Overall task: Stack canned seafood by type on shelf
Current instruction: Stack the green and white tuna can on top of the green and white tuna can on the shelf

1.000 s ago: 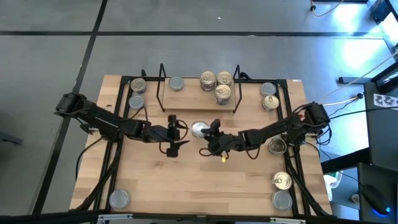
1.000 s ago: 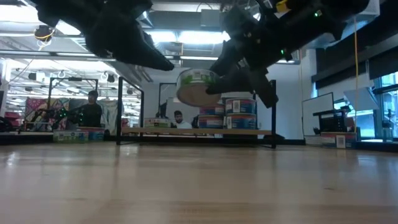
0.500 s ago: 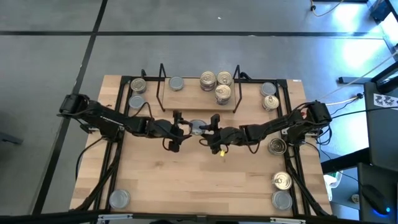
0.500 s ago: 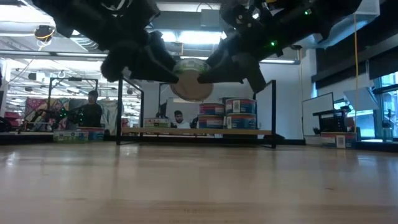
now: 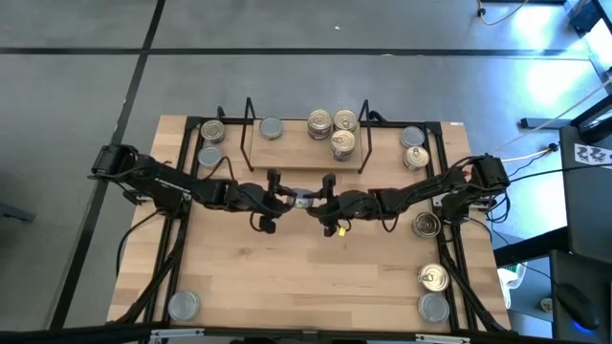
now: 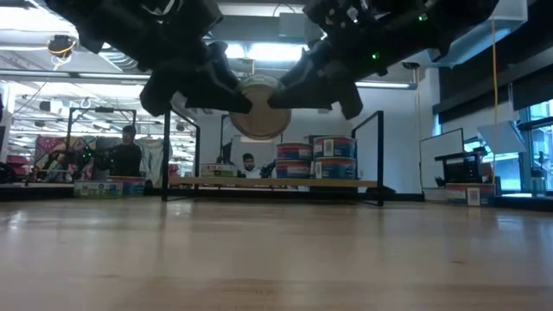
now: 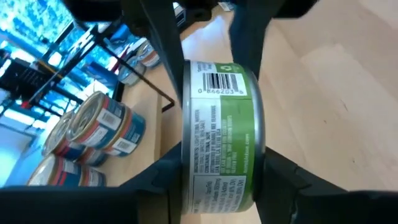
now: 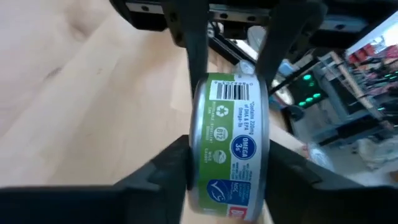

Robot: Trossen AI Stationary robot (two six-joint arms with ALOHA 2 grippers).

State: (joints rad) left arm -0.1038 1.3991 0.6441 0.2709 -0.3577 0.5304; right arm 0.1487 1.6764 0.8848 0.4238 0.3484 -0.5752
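Two grippers meet on one green-label can (image 5: 304,200), held in the air on edge just in front of the shelf (image 5: 304,151), its flat faces turned sideways and its short axis level. Left gripper (image 5: 284,201) clamps it from the shelf's left side, right gripper (image 5: 321,202) from the right, fingers of both touching the can's faces. Neither arm is nearer; the handover likely turns on which one lets go. Several cans (image 5: 334,128), some stacked, stand together at the shelf's right end, one grey can (image 5: 271,127) at its left.

Centre: can (image 5: 303,200) above table (image 5: 287,287), between left gripper (image 5: 283,200) and right gripper (image 5: 320,201) | Behind: shelf (image 5: 292,155) bearing cans (image 5: 335,129)
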